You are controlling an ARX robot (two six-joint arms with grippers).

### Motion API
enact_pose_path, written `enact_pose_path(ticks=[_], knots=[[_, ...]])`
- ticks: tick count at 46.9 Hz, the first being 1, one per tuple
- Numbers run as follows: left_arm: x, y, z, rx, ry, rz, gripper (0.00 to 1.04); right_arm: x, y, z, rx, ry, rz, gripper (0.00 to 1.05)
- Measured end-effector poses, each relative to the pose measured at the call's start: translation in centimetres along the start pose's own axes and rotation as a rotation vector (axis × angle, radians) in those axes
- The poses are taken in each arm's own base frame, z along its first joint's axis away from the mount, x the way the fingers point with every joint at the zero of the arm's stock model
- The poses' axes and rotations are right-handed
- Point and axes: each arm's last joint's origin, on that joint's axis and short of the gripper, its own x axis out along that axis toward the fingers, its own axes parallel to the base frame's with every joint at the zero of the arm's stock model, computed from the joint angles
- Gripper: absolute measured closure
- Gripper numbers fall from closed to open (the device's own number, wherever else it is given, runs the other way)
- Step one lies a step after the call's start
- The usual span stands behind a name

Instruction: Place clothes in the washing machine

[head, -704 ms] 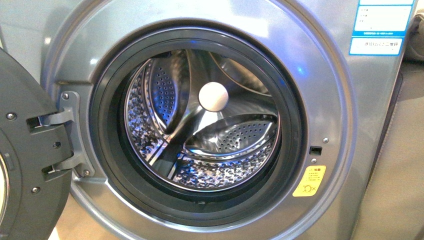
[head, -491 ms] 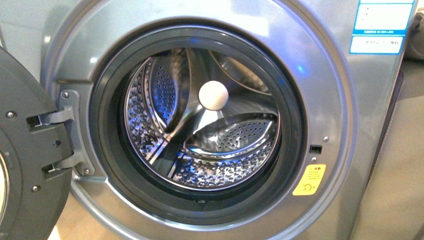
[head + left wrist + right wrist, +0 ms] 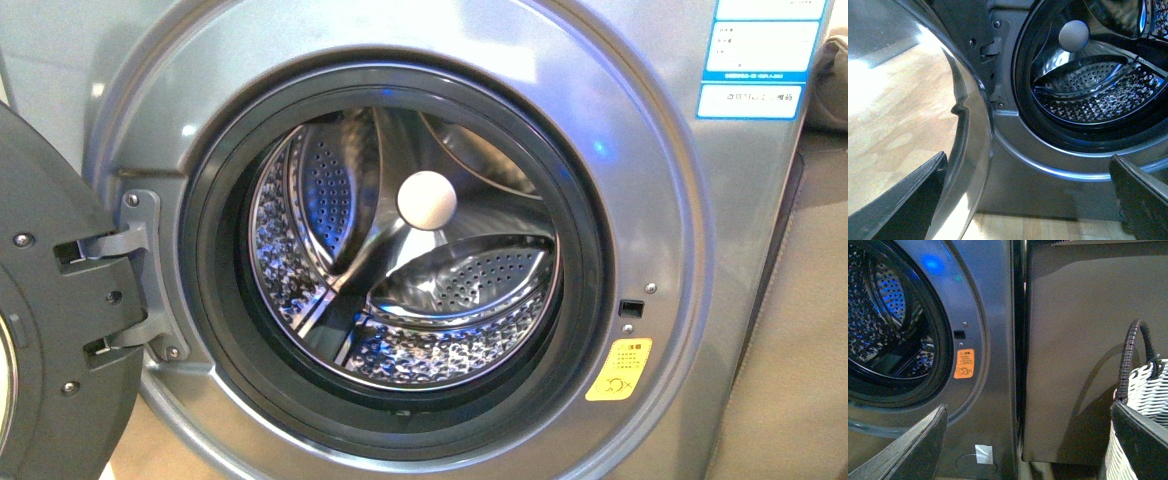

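The silver-grey washing machine point(image 3: 660, 180) fills the front view, its dark grey door point(image 3: 60, 330) swung open at the left. The steel drum point(image 3: 420, 300) shows no garment inside. A yellow sticker point(image 3: 618, 368) sits at the lower right of the porthole. The clothes are out of view. My left gripper point(image 3: 1030, 200) is open and empty, low before the machine's front below the hinge point(image 3: 990, 50). My right gripper point(image 3: 1030, 440) is open and empty, low before the machine's right edge, with the sticker point(image 3: 964, 363) in its view. Neither arm shows in the front view.
A white woven basket with a dark handle point(image 3: 1140, 385) stands to the right of the machine, beside a dark brown panel point(image 3: 1083, 340). Light wooden floor point(image 3: 893, 110) lies to the left of the open door. A white ball-like knob point(image 3: 427, 200) sits at the drum's back.
The front view has shifted slightly: the machine sits a little lower in the picture than before. Nothing else has moved.
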Motion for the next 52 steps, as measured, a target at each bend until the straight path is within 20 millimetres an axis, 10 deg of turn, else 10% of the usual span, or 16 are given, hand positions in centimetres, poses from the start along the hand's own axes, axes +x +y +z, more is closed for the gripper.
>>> enact_pose_path(ticks=[52], knots=[[0.0,0.0,0.0,0.000,0.000,0.000,0.07,0.0,-0.3,1.5,0.023,-0.138,0.222,0.07]])
